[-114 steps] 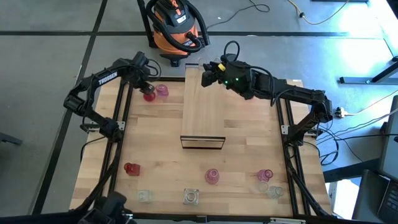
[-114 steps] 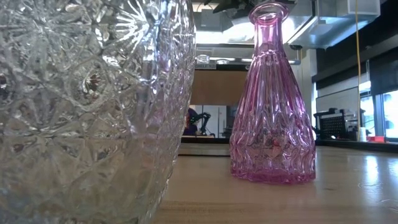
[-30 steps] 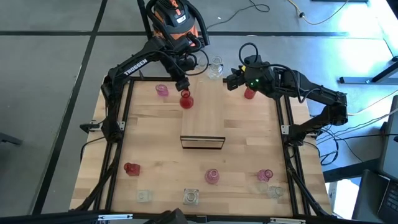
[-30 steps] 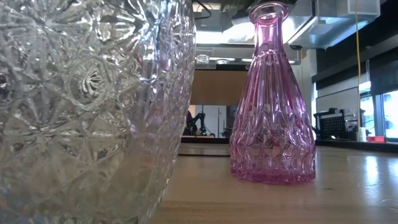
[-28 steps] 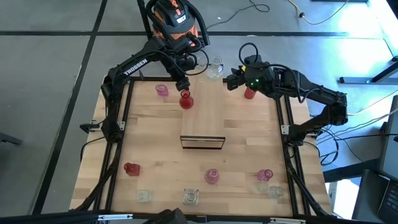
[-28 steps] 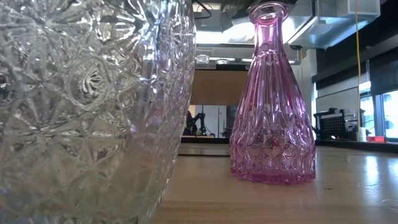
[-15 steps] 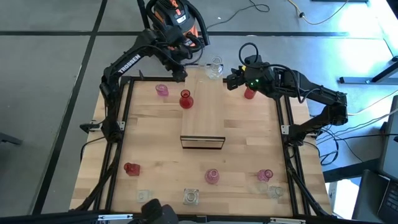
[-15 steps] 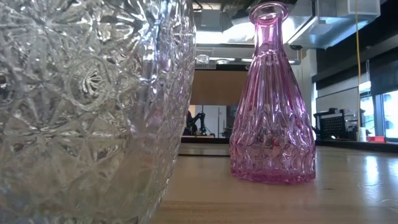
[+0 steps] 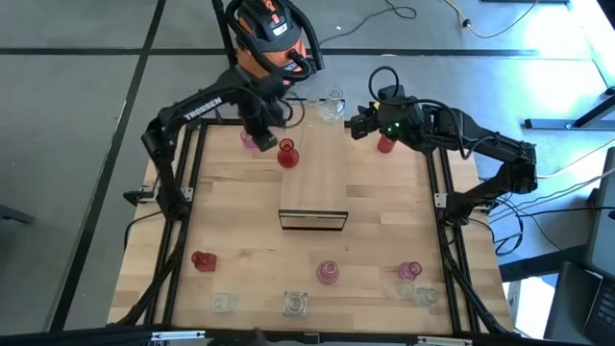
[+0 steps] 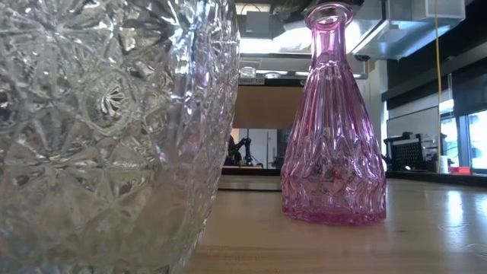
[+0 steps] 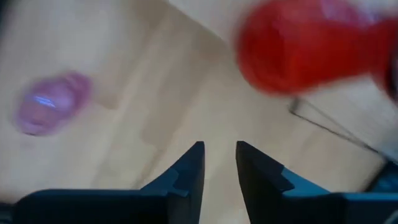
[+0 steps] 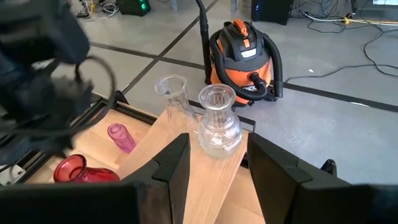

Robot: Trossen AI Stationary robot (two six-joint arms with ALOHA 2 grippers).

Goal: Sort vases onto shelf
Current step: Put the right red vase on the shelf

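Observation:
The shelf (image 9: 317, 163) is a light-wood plank running from the far edge toward the table's middle. Two clear vases (image 9: 332, 104) stand at its far end. A red vase (image 9: 285, 154) stands at its left edge; on the plank or beside it, I cannot tell. A pink vase (image 9: 248, 142) stands on the table to the left. My left gripper (image 9: 259, 133) points down well above the table between these two, open by a narrow gap (image 11: 219, 146) with nothing in it. My right gripper (image 9: 356, 125) hangs open by the shelf's far right, facing the clear vases (image 12: 217, 121).
Another red vase (image 9: 385, 144) stands right of the shelf under my right arm. Several red, pink and clear vases line the near edge (image 9: 328, 272); two of them fill the low view (image 10: 331, 122). An orange shop vacuum (image 9: 274, 38) stands beyond the far edge.
My left gripper has left the red vase, gone up and toward the far edge, then come down and to the left beside the pink vase. The red vase has moved to the shelf's left edge.

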